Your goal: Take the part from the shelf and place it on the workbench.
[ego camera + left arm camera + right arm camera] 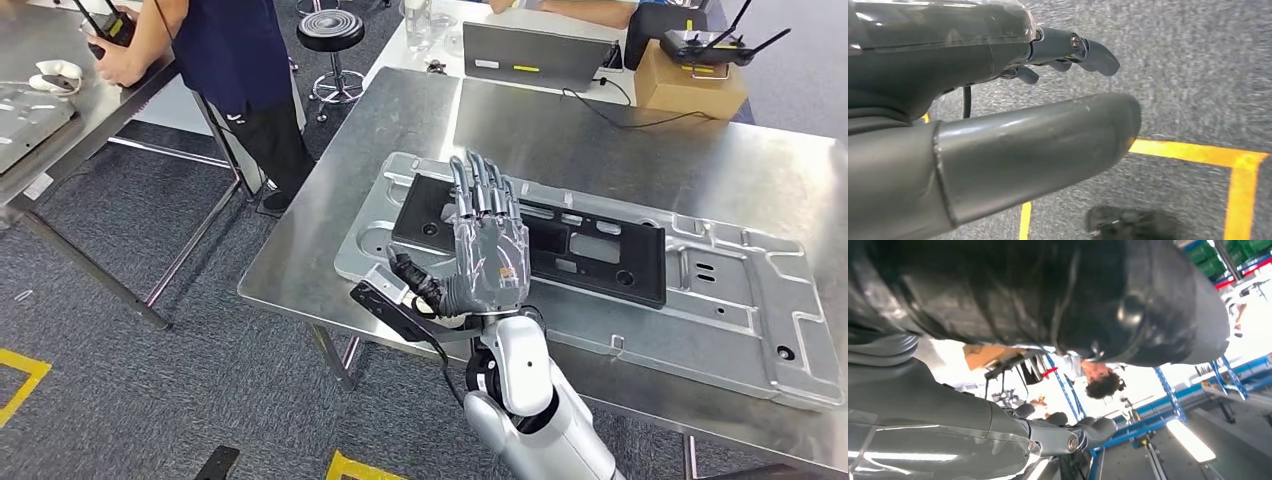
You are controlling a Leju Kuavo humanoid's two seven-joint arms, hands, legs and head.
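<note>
Steel workbench (640, 150) carries the part (700, 290) lengthwise just beyond my right hand (487, 250) (fingers spread, holding nothing), left hand (998, 100) equally empty.

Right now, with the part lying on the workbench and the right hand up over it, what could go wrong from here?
1. The right hand hangs open, fingers spread, just above the black part; pulling back low could catch it and drag it across the metal tray.
2. The tray's near edge lies close to the workbench edge, so a nudge might push it over.
3. A person stands near the bench's left corner, possibly within the arm's swing.
</note>
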